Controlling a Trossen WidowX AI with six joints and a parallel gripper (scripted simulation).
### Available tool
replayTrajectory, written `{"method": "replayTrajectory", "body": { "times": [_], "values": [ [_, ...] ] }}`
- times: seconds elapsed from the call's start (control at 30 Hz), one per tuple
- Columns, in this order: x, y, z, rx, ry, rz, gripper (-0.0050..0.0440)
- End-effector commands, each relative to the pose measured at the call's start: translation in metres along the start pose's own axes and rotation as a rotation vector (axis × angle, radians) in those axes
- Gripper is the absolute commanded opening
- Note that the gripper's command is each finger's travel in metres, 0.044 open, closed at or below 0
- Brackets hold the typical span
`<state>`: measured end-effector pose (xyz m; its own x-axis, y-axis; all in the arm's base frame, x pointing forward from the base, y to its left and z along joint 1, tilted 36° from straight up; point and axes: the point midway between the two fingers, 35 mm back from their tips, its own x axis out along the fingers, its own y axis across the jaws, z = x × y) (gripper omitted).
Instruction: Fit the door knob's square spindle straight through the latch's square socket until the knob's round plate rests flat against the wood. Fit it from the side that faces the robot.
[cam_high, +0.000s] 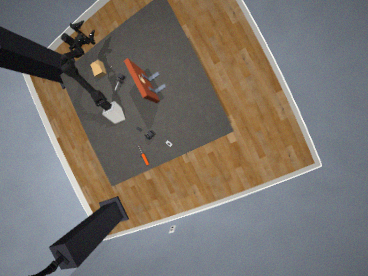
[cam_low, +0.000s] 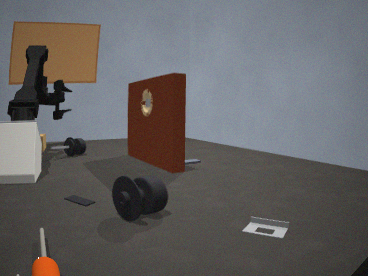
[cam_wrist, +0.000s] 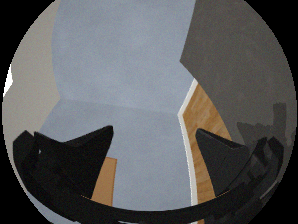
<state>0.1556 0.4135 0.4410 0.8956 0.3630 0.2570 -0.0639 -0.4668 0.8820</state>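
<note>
While the gripper (cam_low: 64, 101) hangs wide open and empty up by the arm's base, the door knob (cam_low: 74, 146) lies below it on the mat, spindle pointing away from the wooden panel (cam_low: 157, 122).

Black jointed arm (cam_high: 85, 85), white base (cam_low: 19, 150)

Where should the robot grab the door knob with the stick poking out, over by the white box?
Probably its round black knob end, coming from above. The door knob lies on its side on the mat, so its spindle sticks out level and must stay free. The gripper is open.
</note>
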Motion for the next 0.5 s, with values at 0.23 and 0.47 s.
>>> {"method": "replayTrajectory", "body": {
  "times": [0.23, 0.47],
  "values": [
    [0.096, 0.018, 0.110, -0.333, -0.064, 0.009, 0.0440],
    [0.134, 0.030, 0.215, -0.554, -0.136, -0.078, 0.0440]
  ]
}}
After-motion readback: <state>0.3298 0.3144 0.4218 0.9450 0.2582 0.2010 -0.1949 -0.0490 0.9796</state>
